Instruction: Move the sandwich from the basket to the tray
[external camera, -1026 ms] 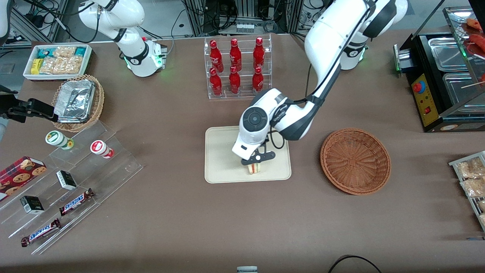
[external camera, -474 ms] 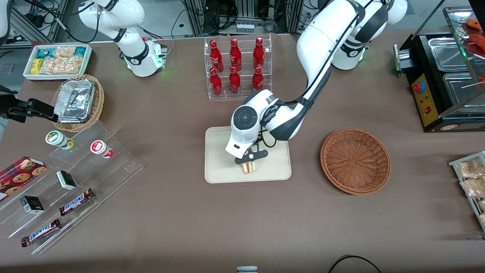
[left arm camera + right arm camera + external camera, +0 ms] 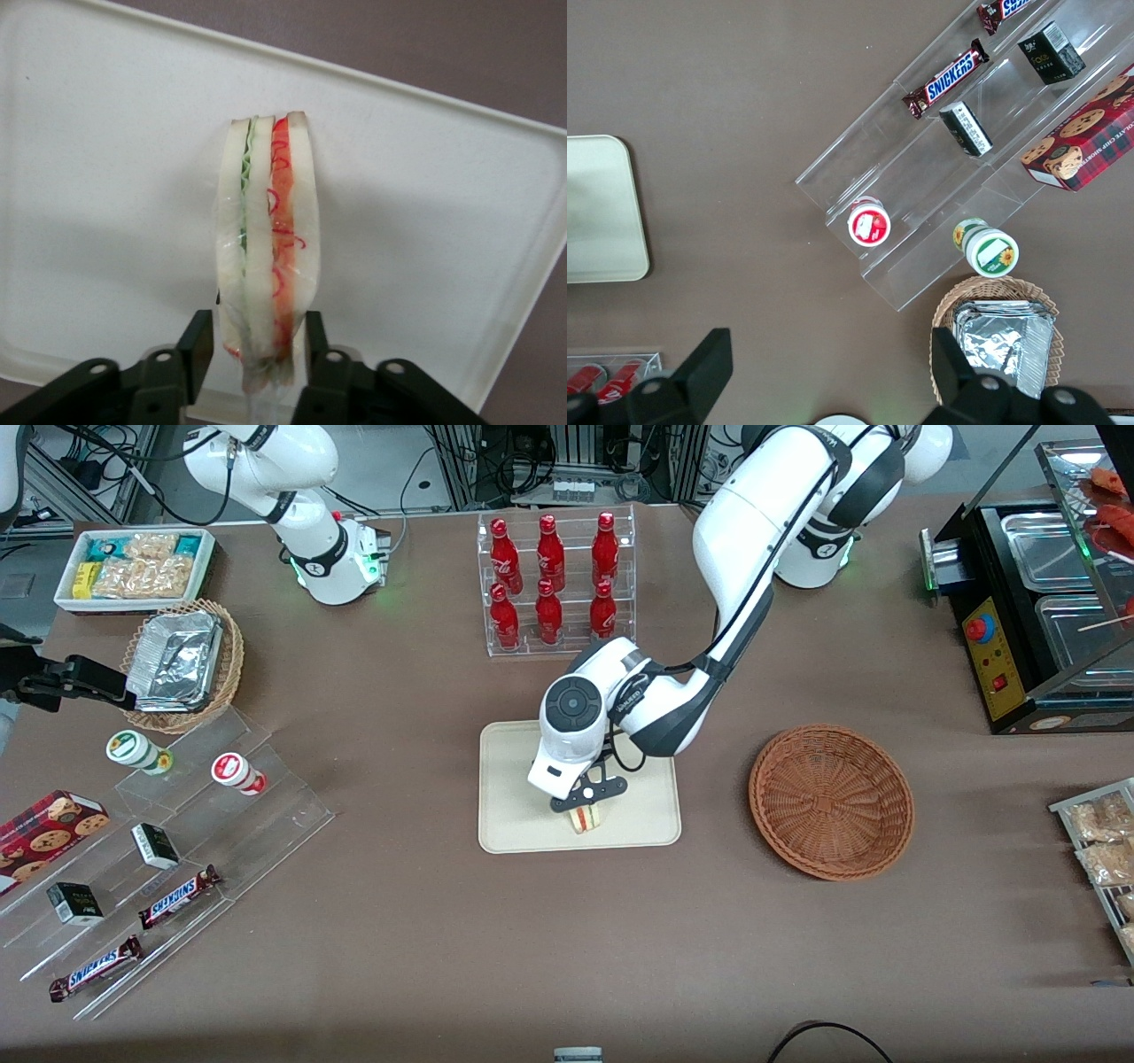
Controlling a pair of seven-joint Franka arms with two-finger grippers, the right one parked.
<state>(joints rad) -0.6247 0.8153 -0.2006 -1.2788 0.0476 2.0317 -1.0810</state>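
Left arm bent low, wrist pointing down. Gripper point(image 3: 585, 804) point(image 3: 260, 354) fingers point(image 3: 198, 341) opening over sandwich point(image 3: 266, 257).

- A clear rack point(image 3: 556, 584) of six red bottles point(image 3: 549, 611) stands on the brown tabletop point(image 3: 425, 921).
- Toward the parked arm's end, a white bin point(image 3: 135, 568) holds snack packets; nearer the camera sits a tan basket point(image 3: 229, 669) with a foil container point(image 3: 175, 660).
- A clear stepped stand point(image 3: 177, 850) carries two cups point(image 3: 237, 772), a cookie box point(image 3: 49, 828), small dark boxes point(image 3: 155, 845) and two Snickers bars point(image 3: 177, 896).
- At the working arm's end stands a black food warmer point(image 3: 1036, 611).
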